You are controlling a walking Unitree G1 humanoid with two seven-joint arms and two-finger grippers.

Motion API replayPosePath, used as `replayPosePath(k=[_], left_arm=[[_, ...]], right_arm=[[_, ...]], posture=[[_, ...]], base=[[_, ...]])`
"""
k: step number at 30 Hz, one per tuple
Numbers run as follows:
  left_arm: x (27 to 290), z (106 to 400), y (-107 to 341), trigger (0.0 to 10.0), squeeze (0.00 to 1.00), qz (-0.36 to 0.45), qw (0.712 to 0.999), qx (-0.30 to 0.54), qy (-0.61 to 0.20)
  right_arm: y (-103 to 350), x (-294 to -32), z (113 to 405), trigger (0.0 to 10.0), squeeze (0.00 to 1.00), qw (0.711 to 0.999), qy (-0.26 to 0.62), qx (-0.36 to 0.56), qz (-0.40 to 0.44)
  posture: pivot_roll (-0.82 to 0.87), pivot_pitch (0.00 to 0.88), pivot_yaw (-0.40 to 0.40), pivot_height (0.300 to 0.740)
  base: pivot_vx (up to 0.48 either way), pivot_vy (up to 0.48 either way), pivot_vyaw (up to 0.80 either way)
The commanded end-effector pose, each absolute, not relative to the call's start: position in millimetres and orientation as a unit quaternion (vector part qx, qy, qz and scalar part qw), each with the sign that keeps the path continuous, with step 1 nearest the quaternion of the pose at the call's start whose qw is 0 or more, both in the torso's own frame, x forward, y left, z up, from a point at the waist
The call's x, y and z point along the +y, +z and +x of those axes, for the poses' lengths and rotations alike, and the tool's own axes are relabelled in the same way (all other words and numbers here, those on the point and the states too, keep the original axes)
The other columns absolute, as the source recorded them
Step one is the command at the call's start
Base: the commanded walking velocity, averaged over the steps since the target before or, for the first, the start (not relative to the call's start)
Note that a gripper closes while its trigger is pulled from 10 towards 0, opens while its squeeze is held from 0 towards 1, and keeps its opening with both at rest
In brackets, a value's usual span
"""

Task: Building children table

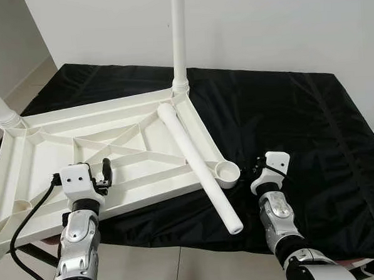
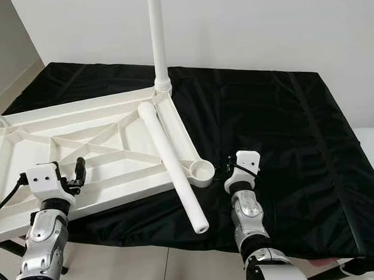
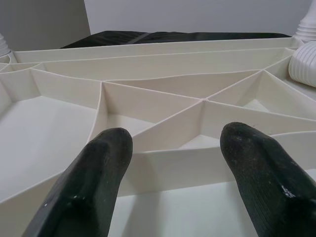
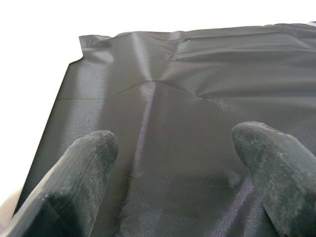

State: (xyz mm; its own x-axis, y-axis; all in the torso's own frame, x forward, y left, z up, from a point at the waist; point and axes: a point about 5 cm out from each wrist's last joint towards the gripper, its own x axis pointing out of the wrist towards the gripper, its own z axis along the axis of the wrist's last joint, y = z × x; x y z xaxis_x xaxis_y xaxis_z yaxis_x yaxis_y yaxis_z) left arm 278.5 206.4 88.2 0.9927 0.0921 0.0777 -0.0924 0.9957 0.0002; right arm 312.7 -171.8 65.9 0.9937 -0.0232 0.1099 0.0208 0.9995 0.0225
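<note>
White tabletop (image 1: pixel 62 143) is lying upside down on a black cloth (image 1: pixel 286 122), two legs standing up. Left gripper (image 3: pixel 173 163) is hovering over its ribs, fingers spread. Loose leg (image 1: pixel 198 164) is resting across its corner. Right gripper (image 4: pixel 177 163) is hovering spread above the cloth.

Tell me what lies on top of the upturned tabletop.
A loose white leg lies across the tabletop, over the rim beside the empty corner socket, its end overhanging the black cloth. Two legs already stand in the far sockets. The leg hides the rim beneath it.
</note>
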Motion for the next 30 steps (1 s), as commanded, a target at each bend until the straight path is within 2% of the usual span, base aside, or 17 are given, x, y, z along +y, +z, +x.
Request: replayPosePath(k=[1, 30], left_arm=[[206.2, 274.8, 72.6, 10.0, 0.0, 0.0, 0.999, 0.002, 0.044], [206.5, 275.6, 78.0, 10.0, 0.0, 0.003, 0.999, -0.013, 0.039]], right_arm=[[49.9, -168.0, 306.1, 10.0, 0.0, 1.0, -0.004, -0.014, 0.009], [52.0, -173.1, 306.9, 10.0, 0.0, 1.0, -0.013, -0.018, 0.003]], posture=[[0.05, 0.0, -0.029, 0.74], [0.05, 0.0, -0.037, 0.74]], base=[[0.0, 0.0, 0.0], [0.0, 0.0, 0.0]])
